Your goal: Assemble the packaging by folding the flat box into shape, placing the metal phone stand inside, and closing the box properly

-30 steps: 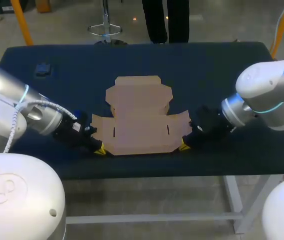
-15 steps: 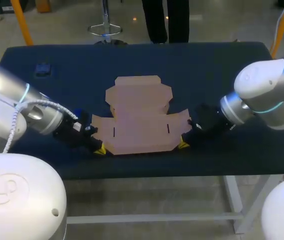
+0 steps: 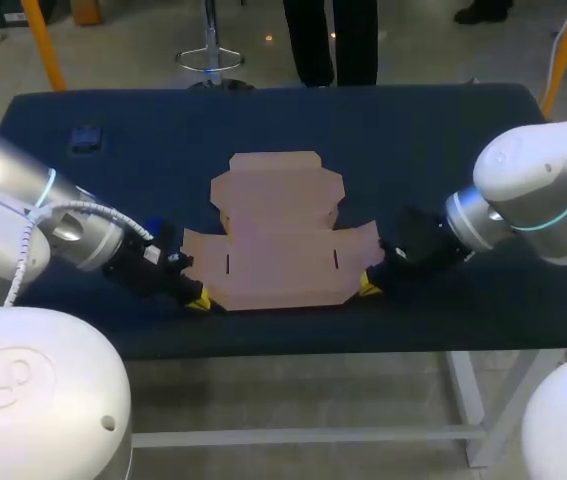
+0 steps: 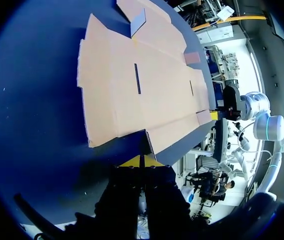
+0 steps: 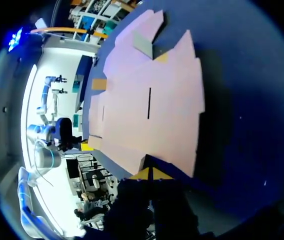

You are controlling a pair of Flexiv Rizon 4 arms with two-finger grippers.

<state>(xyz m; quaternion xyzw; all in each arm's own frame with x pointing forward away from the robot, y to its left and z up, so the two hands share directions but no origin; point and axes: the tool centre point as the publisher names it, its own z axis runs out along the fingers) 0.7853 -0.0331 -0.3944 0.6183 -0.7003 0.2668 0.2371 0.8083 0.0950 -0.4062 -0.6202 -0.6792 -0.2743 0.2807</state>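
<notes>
**Head view**
- table (image 3: 433, 130): covered in dark blue cloth.
- flat box (image 3: 281, 245): unfolded brown cardboard lying flat in the middle of the table. Its wide panel is nearest the near edge and a narrower panel lies beyond it. The wide panel has two short slits, one towards each side.
- left arm (image 3: 58, 225): comes in from the left and lies low over the near part of the table.
- left gripper (image 3: 197, 298): at the near left corner of the flat box, with its yellow tip just beside the cardboard edge.
- right arm (image 3: 533, 200): comes in from the right, also low.
- right gripper (image 3: 368, 288): at the near right corner of the flat box, with its yellow tip against the edge.
- small dark object (image 3: 86, 137): on the far left of the table, well apart from the flat box. It is too small to identify.

**Left wrist view**
- left gripper (image 4: 140, 161): clenched, with the yellow tips pressed together and only a thin line between them. Nothing is visibly held.
- flat box (image 4: 147, 85): spread out ahead of the fingers, its near corner notch just ahead of the tips. Whether it touches them is unclear.
- right gripper (image 4: 214, 115): a spot of yellow at the opposite corner of the cardboard.

**Right wrist view**
- right gripper (image 5: 151, 173): clenched, tips together, gripping nothing visible.
- flat box (image 5: 152, 115): directly ahead, with its corner notch just ahead of the tips.
- left gripper (image 5: 85, 147): yellow showing at the far corner.
</notes>
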